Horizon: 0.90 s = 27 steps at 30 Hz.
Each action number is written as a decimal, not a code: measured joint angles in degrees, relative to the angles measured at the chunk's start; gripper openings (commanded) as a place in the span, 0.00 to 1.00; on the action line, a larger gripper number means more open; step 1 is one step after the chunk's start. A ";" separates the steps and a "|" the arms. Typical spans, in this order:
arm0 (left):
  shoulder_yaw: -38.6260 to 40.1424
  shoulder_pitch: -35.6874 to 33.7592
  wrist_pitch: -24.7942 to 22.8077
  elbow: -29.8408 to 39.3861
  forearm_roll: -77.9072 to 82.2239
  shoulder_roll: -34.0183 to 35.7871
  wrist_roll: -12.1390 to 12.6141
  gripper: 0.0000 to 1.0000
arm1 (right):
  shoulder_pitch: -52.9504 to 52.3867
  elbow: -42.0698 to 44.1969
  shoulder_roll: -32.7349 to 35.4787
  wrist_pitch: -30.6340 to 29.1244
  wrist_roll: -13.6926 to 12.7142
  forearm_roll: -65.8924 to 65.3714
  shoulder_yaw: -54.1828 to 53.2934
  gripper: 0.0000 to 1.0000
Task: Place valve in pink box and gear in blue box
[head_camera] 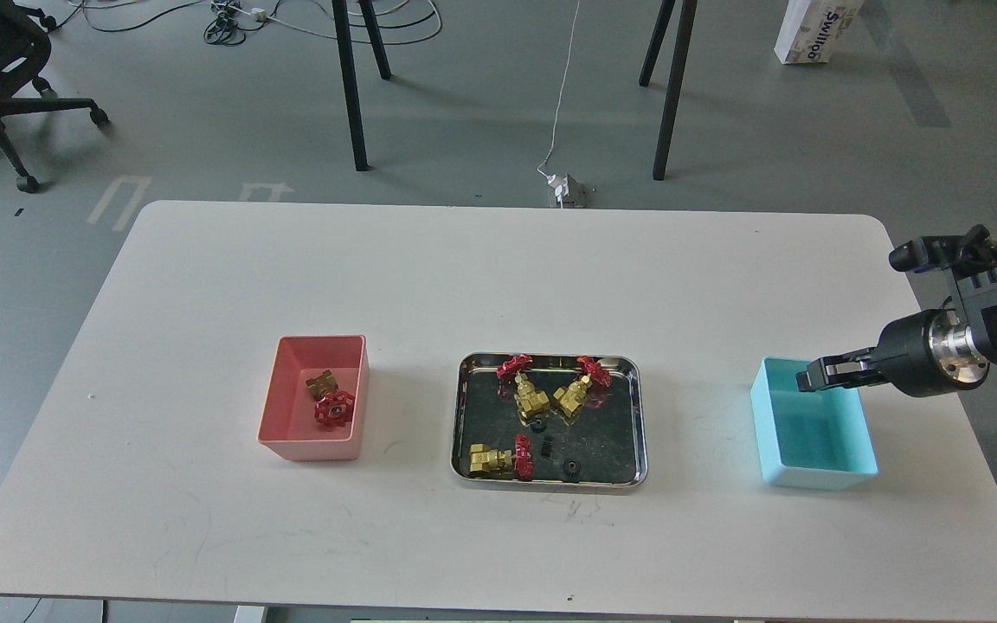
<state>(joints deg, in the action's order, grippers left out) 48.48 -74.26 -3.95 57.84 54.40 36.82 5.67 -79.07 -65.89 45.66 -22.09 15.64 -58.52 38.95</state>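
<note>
A steel tray at mid-table holds three brass valves with red handwheels and three tiny black gears. The pink box to its left holds one more valve. The blue box stands to the right of the tray. My right gripper hovers over the blue box's far left corner, its fingers pointing left. They look close together, but whether they hold a gear is too small to tell. My left gripper is out of view.
The white table has bare room behind and in front of the tray and boxes. Chair and table legs, cables and a white carton stand on the floor beyond the far edge.
</note>
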 measured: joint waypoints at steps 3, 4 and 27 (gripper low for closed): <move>0.00 0.00 -0.01 0.00 0.00 0.00 -0.03 0.96 | 1.55 0.70 0.59 1.05 -0.19 -0.05 -0.22 0.37; 0.00 0.00 -0.01 0.00 0.00 0.01 -0.03 0.96 | 1.85 1.09 0.54 1.66 -0.30 0.12 -0.44 0.49; -0.78 0.66 0.30 -0.10 0.26 -0.98 0.36 0.96 | 3.36 7.61 -1.86 3.57 -1.67 28.74 -29.33 0.94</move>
<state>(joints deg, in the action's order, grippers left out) 47.70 -73.60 -3.64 57.74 54.66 35.84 6.03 -75.71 -58.28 43.81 -18.52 13.97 -29.78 9.62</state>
